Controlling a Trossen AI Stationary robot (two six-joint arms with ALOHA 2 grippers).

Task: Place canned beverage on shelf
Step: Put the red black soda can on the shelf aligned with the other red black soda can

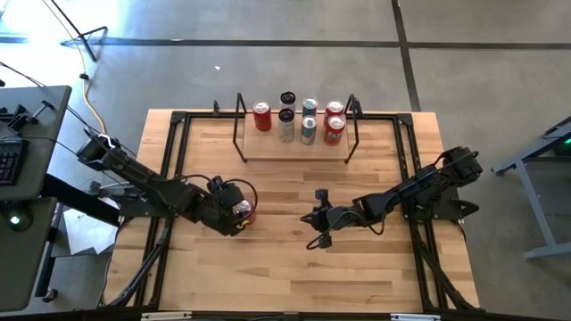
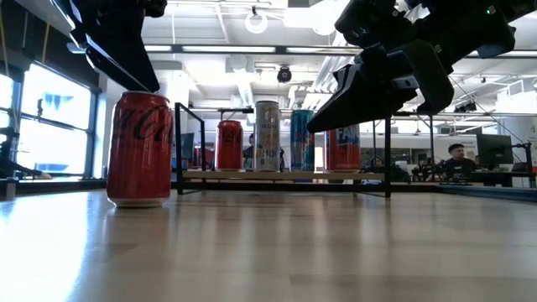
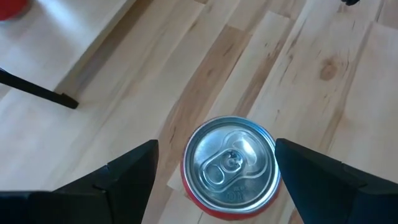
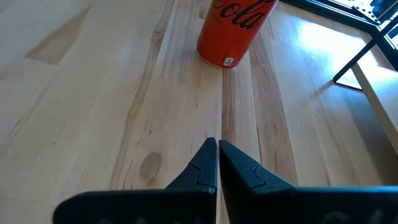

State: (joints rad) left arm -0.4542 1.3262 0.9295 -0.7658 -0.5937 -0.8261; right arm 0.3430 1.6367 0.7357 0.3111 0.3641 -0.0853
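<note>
— so, stood where? red cola can [image 1: 243, 210] upright on the wooden tabletop [image 1: 294, 267], left of centre, well short of the shelf [image 1: 294, 159] at the far edge.

— and held? no. left gripper [image 1: 237, 212] poised straight above, fingers [image 3: 124, 177] spread wide to either side of the silver lid, gap visible only on the left side in the left wrist view. touched nothing, as far as could be seen. from the low view, hung over the can's top with the can's base flat on the wood.

— right side? right gripper [image 1: 314, 218] parked near the table's middle, pointed toward the can, clear of the wood. fingertips [image 4: 208, 158] pressed together, nothing between them. well apart from the can.

— shelf contents? already stocked: a red can [image 1: 262, 117] at the left end, two dark-topped cans [image 1: 286, 114] next, two silver-and-blue cans [image 1: 309, 120] after that, two red cans [image 1: 335, 123] at the right end. all upright on the light board, between the black rod frames [image 1: 239, 129].

— beyond the table? seen past the shelf in the low view: a person [image 2: 457, 156] seated at a desk, far off on the right.
</note>
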